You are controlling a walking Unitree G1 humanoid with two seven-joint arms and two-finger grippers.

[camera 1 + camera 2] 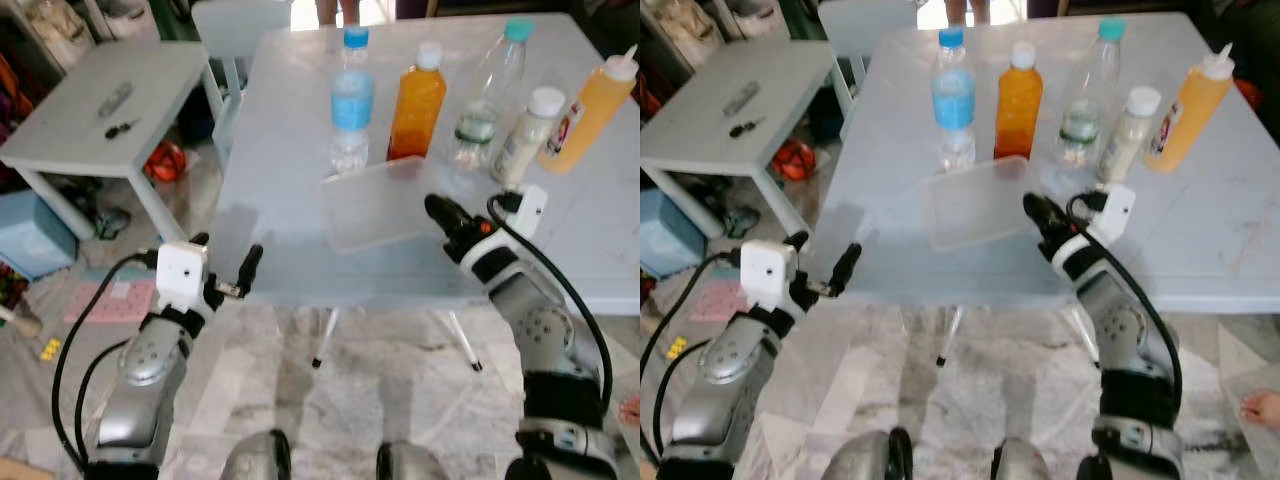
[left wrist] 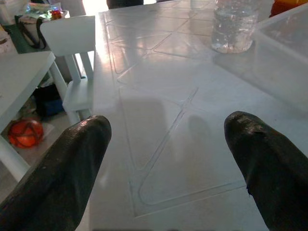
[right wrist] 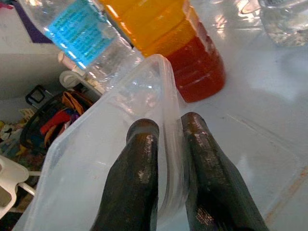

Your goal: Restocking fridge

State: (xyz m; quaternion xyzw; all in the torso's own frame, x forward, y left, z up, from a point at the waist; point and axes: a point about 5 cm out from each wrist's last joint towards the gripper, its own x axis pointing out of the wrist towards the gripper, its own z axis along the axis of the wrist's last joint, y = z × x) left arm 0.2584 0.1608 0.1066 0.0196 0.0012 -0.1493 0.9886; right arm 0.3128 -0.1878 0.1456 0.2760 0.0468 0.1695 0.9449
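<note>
Pale tiled table (image 1: 300, 200) ahead, near edge running just in front of both arms, marble floor (image 1: 380, 380) showing below between thin metal legs

Clear plastic container (image 1: 385, 203) lying near the table's front edge, tilted, right rim pinched between the two black fingers (image 3: 142, 168) of the right gripper (image 1: 437, 210) – one finger inside the wall, one outside, closed tight on it

Left gripper (image 1: 225, 262) poised at the table's front-left corner, fingers spread wide apart over bare tabletop, touching nothing

Behind the container, a row of bottles standing upright: blue-labelled water bottle (image 1: 351, 100), orange juice bottle (image 1: 416, 100) just beside it, clear bottle with a teal cap (image 1: 485, 95), small white-capped bottle (image 1: 527, 135), orange squeeze bottle (image 1: 590, 110) furthest right. Water and juice bottles stand close behind the container's far rim – little gap there

Open stretch of tabletop on the left half. Off the left edge, a low white side table (image 1: 100, 110) and a white chair (image 1: 235, 30), floor clutter beneath
</note>
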